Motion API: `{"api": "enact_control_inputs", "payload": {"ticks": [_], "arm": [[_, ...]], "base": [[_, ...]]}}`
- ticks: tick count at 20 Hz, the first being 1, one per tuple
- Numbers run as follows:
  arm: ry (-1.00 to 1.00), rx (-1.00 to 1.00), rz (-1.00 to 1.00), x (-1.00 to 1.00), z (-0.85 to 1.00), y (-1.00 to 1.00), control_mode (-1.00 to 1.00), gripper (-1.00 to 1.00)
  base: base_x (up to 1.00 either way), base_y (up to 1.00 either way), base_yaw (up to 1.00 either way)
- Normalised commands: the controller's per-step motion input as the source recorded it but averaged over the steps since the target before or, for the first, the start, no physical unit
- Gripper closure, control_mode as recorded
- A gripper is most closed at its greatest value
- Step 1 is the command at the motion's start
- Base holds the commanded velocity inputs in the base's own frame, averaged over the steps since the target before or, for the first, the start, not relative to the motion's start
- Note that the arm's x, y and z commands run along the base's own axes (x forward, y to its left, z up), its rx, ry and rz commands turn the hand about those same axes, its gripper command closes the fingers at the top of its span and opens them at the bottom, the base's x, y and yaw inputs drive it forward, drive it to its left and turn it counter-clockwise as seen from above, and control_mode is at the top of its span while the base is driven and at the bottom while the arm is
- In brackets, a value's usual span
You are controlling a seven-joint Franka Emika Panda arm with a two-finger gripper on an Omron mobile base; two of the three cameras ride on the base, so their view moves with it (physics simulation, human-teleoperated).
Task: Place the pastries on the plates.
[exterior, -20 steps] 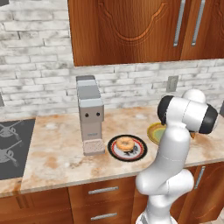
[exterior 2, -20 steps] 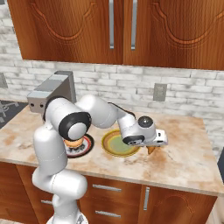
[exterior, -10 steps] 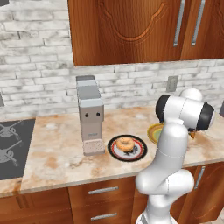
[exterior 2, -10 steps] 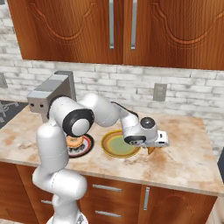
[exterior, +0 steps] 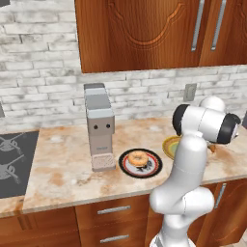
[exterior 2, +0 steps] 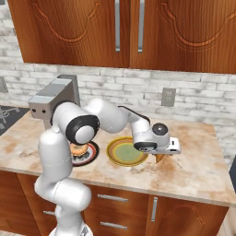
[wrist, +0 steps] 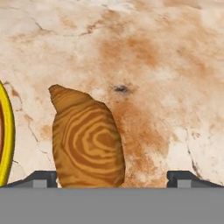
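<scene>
While the arm bends low over the counter (exterior 2: 193, 170), its gripper (wrist: 112, 177) hangs with jaws spread wide and released, gripping nothing. Between the fingertips, nearer the left one, lies the croissant (wrist: 86, 140) on bare marble, just beside the yellow plate (exterior 2: 125, 152). Open counter stretches beyond it. Farther left, the doughnut (exterior: 138, 158) sits on the black plate (exterior: 152, 169), near the coffee machine (exterior: 99, 126).

coffee machine (exterior: 99, 126) on marble counter (exterior: 62, 166) | stove (exterior: 13, 161) left | wall outlet (exterior 2: 168, 97)

Golden-brown wood-grained croissant (wrist: 87, 140)
</scene>
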Motion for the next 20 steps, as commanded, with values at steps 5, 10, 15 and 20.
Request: {"api": "enact_control_inputs", "payload": {"ticks": [5,10,15,20], "arm": [[0.0,0.0,0.0,0.05,-0.29,0.01,-1.0,-1.0],[0.0,0.0,0.0,0.0,-0.23,0.1,-1.0,1.0],[0.0,0.02,-0.03,0.0,0.34,0.02,-1.0,1.0],[0.0,0.09,-0.05,-0.01,0.81,0.58,-1.0,1.0]], "base": [[0.0,0.0,0.0],[0.0,0.0,0.0],[0.0,0.0,0.0],[0.0,0.0,0.0]]}}
